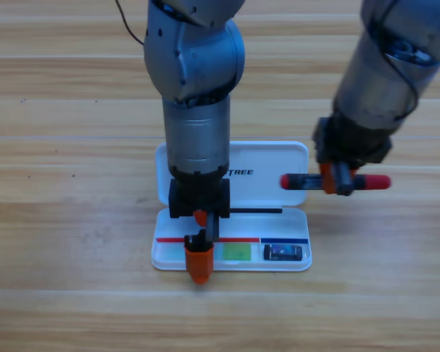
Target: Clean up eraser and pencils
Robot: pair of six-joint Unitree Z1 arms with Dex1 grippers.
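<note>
My right gripper [336, 180] is shut on the black pencil with red ends [302, 180]. It holds the pencil level, just right of the white case's lid [290, 152]. The eraser [282, 252], dark with a pale label, lies at the right end of the case's lower tray [305, 265]. A small light green piece shows in the tray's middle. My left gripper [199, 253] points down over the left part of the tray, right beside the green piece, with one orange jaw at the front rim.
The open white case lies in the middle of the wooden table [59, 220], lid towards the back. The left arm's grey body [196, 110] covers the lid's left half.
</note>
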